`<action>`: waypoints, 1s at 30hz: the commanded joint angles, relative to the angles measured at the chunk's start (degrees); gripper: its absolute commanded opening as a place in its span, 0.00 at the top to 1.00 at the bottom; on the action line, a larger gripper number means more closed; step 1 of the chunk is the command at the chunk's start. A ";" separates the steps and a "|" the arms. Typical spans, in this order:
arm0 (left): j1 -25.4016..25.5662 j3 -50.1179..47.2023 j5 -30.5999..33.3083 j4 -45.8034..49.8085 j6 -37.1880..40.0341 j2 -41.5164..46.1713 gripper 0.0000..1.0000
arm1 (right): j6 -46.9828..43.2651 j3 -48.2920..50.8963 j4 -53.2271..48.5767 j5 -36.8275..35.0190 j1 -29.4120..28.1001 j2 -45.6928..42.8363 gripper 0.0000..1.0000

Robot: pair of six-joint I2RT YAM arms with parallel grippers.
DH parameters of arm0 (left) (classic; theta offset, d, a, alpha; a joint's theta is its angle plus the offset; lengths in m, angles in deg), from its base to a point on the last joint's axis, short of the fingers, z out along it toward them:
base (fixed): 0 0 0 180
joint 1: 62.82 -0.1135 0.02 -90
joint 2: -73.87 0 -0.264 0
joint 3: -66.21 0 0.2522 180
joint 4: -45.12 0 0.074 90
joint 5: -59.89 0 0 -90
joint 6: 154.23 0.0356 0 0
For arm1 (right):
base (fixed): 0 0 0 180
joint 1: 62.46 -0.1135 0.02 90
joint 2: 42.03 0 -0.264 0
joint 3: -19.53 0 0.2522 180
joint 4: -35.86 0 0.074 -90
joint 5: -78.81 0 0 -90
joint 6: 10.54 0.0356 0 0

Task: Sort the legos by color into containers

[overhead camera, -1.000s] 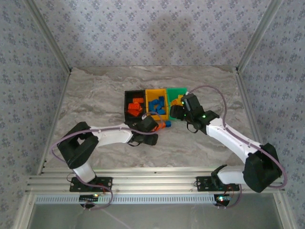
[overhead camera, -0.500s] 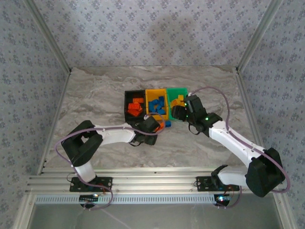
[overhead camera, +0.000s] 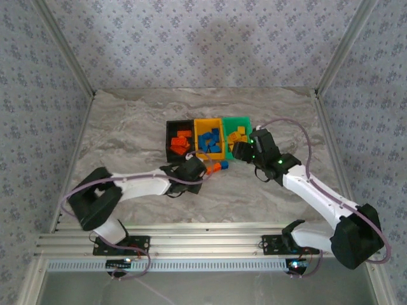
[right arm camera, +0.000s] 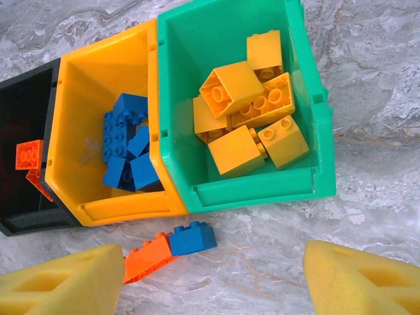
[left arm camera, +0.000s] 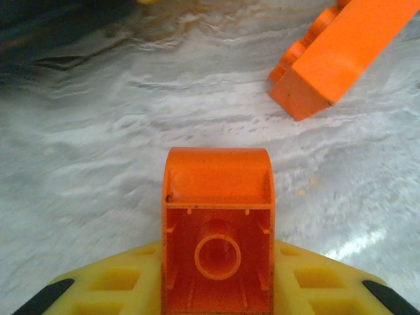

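My left gripper point(left arm camera: 218, 266) is shut on a small orange-red lego point(left arm camera: 218, 223), held hollow side toward the camera just above the marble. In the top view this gripper point(overhead camera: 195, 169) is in front of the black bin point(overhead camera: 170, 141). A longer orange-red lego point(left arm camera: 331, 56) lies ahead of it to the right. My right gripper point(right arm camera: 213, 282) hangs open above the table in front of the green bin point(right arm camera: 259, 190). A blue lego point(right arm camera: 192, 238) and an orange-red lego point(right arm camera: 147, 257) touch end to end below it.
The green bin holds several yellow-orange legos point(right arm camera: 249, 111), the yellow-orange bin point(right arm camera: 85, 92) several blue ones point(right arm camera: 128, 144), and the black bin point(right arm camera: 20, 105) orange-red ones point(right arm camera: 29, 157). The three bins point(overhead camera: 208, 124) stand mid-table, with open marble to either side.
The left gripper has closed on its brick. The right arm has moved slightly to the right.
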 commanded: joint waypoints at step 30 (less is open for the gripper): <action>-22.77 31.05 -8.12 9.38 6.26 -8.15 0.22 | 1.35 3.21 -1.70 2.39 2.51 -3.21 0.25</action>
